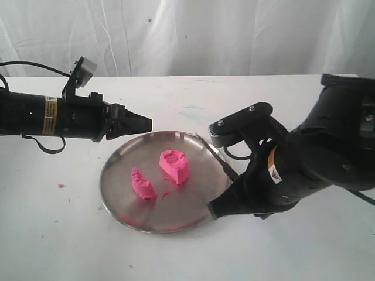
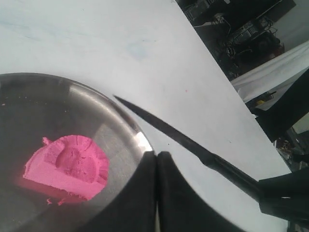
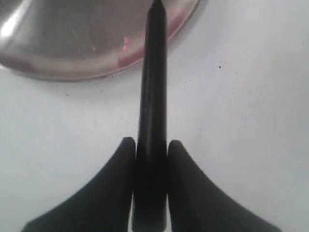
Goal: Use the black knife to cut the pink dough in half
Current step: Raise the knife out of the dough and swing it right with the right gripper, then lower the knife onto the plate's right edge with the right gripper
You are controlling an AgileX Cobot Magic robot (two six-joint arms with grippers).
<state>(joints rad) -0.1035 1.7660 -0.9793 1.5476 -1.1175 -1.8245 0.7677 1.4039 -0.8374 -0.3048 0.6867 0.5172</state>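
The pink dough lies in two chunks on the round steel plate (image 1: 193, 205): a larger one (image 1: 174, 165) and a smaller one (image 1: 143, 184). The left wrist view shows only the larger chunk (image 2: 67, 166), with its flat cut face. My right gripper (image 3: 150, 145) is shut on the handle of the black knife (image 3: 153, 87). The knife's tip reaches over the plate rim (image 3: 72, 43). In the exterior view the knife (image 1: 217, 155) slants along the plate's right edge, clear of both chunks. My left gripper (image 1: 146, 124) hovers shut and empty over the plate's far-left rim.
A small pink crumb (image 1: 61, 185) lies on the white table left of the plate, and tiny crumbs sit on the plate. A white curtain hangs behind the table. The bulky right arm (image 1: 316, 158) fills the table's right side.
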